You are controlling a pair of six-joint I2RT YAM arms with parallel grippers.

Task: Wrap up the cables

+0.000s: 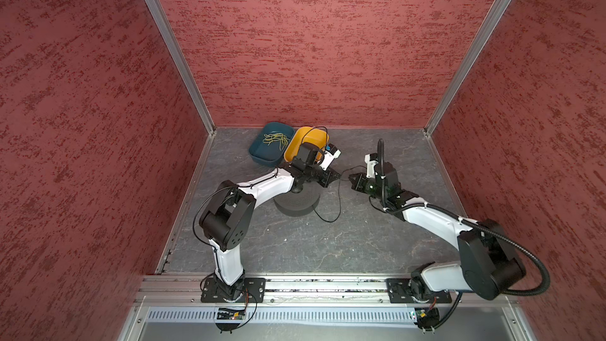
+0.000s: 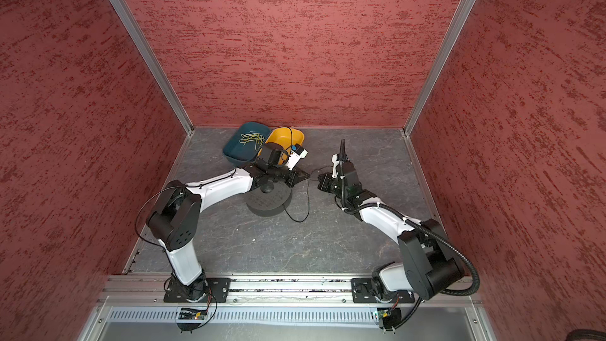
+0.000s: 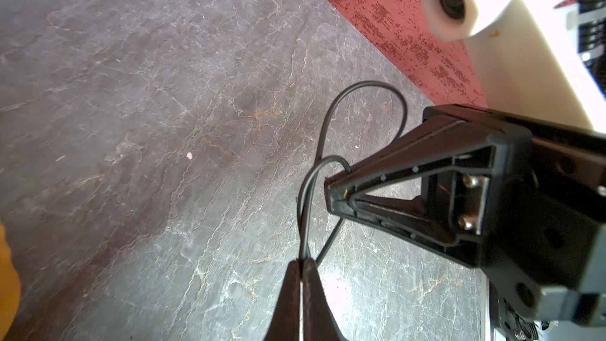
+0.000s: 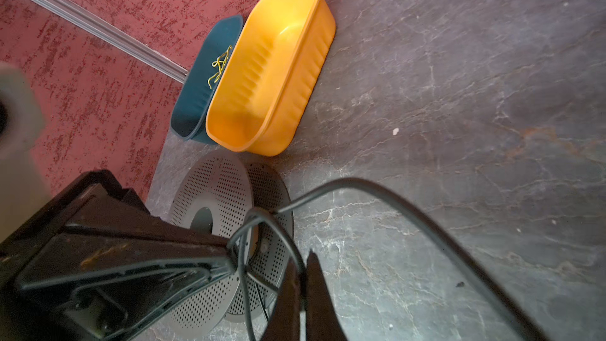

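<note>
The cable (image 1: pixel 339 201) is a thin black cord. It runs from the round perforated spool (image 1: pixel 296 203) out in a loop on the floor and up to both grippers. My left gripper (image 1: pixel 337 175) and my right gripper (image 1: pixel 350 177) meet tip to tip above the floor, just right of the spool (image 2: pixel 269 203). In the left wrist view my left gripper (image 3: pixel 301 261) is shut on the cable (image 3: pixel 360 84), which curls over to the other gripper's tip. In the right wrist view my right gripper (image 4: pixel 305 262) is shut on the cable (image 4: pixel 393 188) too, with the spool (image 4: pixel 216 191) lying below.
A yellow bin (image 1: pixel 306 136) and a blue bin (image 1: pixel 262 155) holding yellow-green strands (image 1: pixel 277 140) stand at the back wall, behind my left wrist. Red walls enclose the grey marbled floor (image 1: pixel 328 250). A ribbed black hose (image 1: pixel 524 250) arcs off my right arm.
</note>
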